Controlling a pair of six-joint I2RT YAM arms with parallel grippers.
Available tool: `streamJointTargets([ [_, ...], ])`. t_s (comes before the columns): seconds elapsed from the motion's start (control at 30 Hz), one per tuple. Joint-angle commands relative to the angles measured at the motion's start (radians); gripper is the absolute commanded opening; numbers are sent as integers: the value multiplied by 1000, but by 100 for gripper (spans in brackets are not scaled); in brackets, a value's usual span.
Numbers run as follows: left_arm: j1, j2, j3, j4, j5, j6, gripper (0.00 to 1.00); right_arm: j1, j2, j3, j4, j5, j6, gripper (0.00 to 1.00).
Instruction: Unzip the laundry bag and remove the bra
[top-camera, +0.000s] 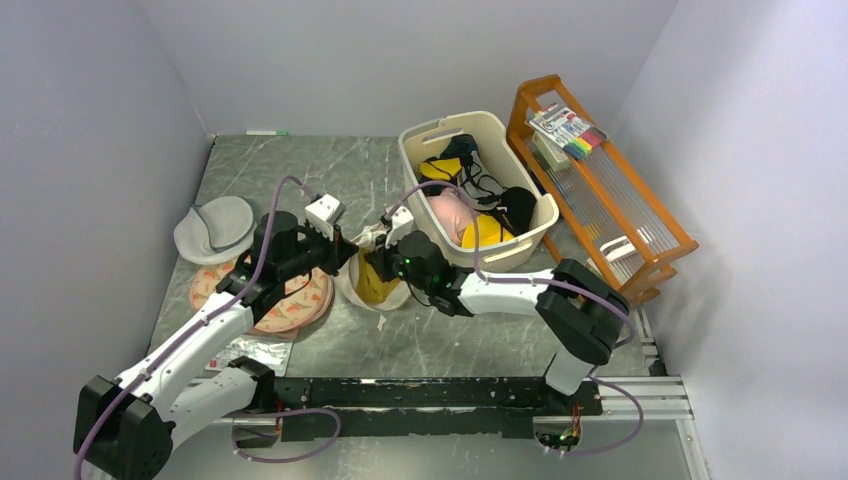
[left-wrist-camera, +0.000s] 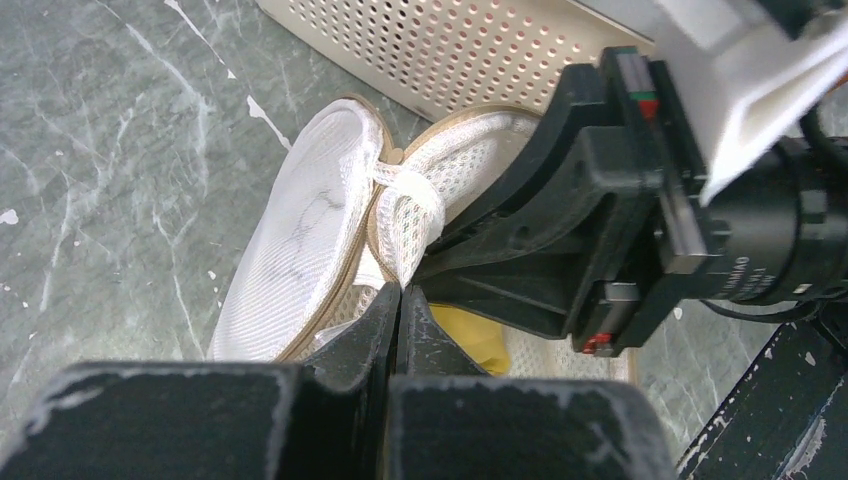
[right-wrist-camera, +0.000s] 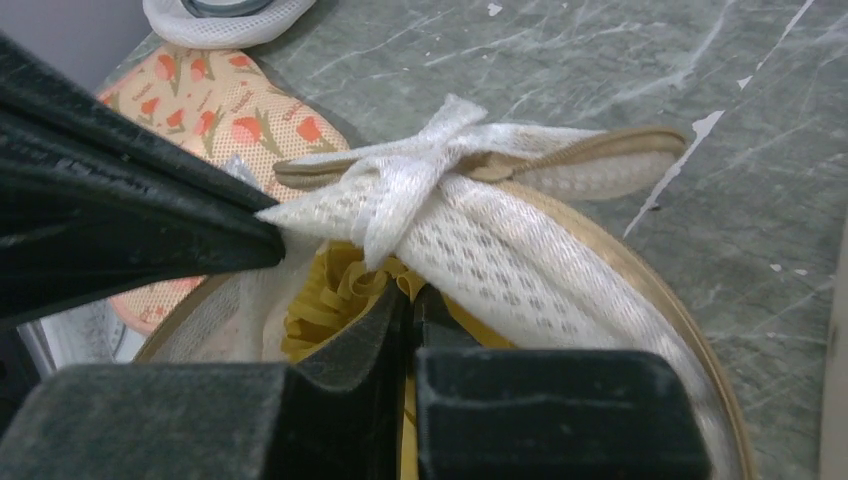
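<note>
The laundry bag (top-camera: 392, 296) lies unzipped on the table, its cream mesh lid (right-wrist-camera: 520, 250) lifted and bunched. My left gripper (left-wrist-camera: 400, 290) is shut on a pinch of that mesh flap (left-wrist-camera: 405, 215) and holds it up. In the top view the left gripper (top-camera: 345, 252) is at the bag's left rim. The mustard-yellow bra (right-wrist-camera: 335, 290) shows crumpled inside the opening. My right gripper (right-wrist-camera: 410, 292) reaches under the lid and is shut on a fold of the bra. From above, the right gripper (top-camera: 372, 262) sits right over the bag, hiding part of the bra (top-camera: 372, 290).
A cream basket (top-camera: 500, 250) full of clothes stands just behind the bag, its perforated wall (left-wrist-camera: 450, 50) close. An orange rack (top-camera: 600, 190) is at the right. A pink printed round bag (top-camera: 290, 305), a grey round bag (top-camera: 215, 230) and a foil packet (top-camera: 250, 352) lie to the left.
</note>
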Motion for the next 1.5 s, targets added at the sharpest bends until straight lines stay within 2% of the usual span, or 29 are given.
streamJointTargets([
  [0.0,-2,-1,38,3,-19,12,7,3,-83,-39,1,29,-42,0],
  [0.5,-2,26,51,-27,-54,11,7,1,-292,-88,-17,76,-80,0],
  [0.83,-2,29,57,-35,-50,9,7,-2,-359,-33,-8,73,-107,0],
  [1.47,-3,33,59,-49,-54,9,7,-5,-483,21,144,84,-214,0],
])
